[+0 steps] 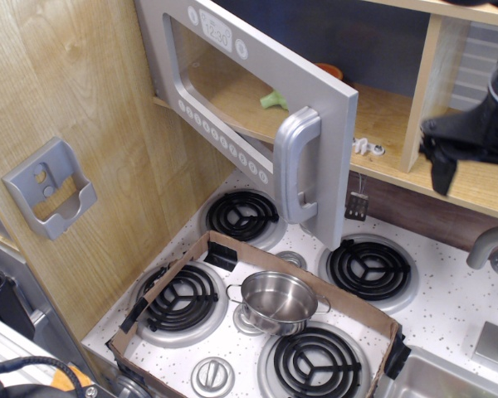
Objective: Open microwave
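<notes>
The silver-grey microwave door (pixel 257 99) stands swung open toward me, hinged at the left. Its clear window, digital clock (pixel 217 33) and row of white round buttons (pixel 224 133) face the camera. The chunky grey handle (pixel 295 166) hangs at the door's free right edge. Inside the wooden cavity lie a green toy (pixel 274 100) and an orange object (pixel 329 72). My black gripper (pixel 452 153) is at the far right edge, well away from the handle, holding nothing; only part of it shows and its jaws cannot be read.
A cardboard tray (pixel 232 249) lies on the white stovetop with four black burners (pixel 242 215). A steel pot (pixel 278 300) sits in it. A grey wall holder (pixel 50 189) hangs on the wood panel at left. A faucet (pixel 494 249) and sink are at right.
</notes>
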{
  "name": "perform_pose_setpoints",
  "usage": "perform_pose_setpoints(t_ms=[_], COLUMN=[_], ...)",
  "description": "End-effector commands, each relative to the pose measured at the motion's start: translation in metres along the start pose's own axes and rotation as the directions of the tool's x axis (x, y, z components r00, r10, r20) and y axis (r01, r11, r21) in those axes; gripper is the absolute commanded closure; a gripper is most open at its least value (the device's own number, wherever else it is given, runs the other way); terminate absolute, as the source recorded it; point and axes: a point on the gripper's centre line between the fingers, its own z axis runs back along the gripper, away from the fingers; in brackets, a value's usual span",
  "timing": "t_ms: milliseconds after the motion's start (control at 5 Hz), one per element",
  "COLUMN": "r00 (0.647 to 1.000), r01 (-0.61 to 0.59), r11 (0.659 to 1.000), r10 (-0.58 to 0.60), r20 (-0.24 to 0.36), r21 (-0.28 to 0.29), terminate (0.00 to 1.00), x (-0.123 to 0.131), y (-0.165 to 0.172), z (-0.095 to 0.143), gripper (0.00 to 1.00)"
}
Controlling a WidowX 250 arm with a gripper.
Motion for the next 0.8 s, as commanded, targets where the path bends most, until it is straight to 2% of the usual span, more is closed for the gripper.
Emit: perform_pose_setpoints(t_ms=[0, 200, 400, 600], r00=[0.969, 0.983, 0.996, 0.997], r01=[0.188, 0.125, 0.011, -0.045], r11=[0.98, 0.99, 0.999, 0.998], r10=[-0.197, -0.132, -0.015, 0.042], r20=[0.148, 0.125, 0.088, 0.064], r21=[0.071, 0.064, 0.047, 0.052], terminate=[0.0, 0.0, 0.0, 0.0], x=[0.01, -0.002, -0.027, -0.045], y=[0.054, 0.082, 0.096, 0.113], z=[-0.002, 0.001, 0.005, 0.008], gripper=[0.0, 0.0, 0.0, 0.0])
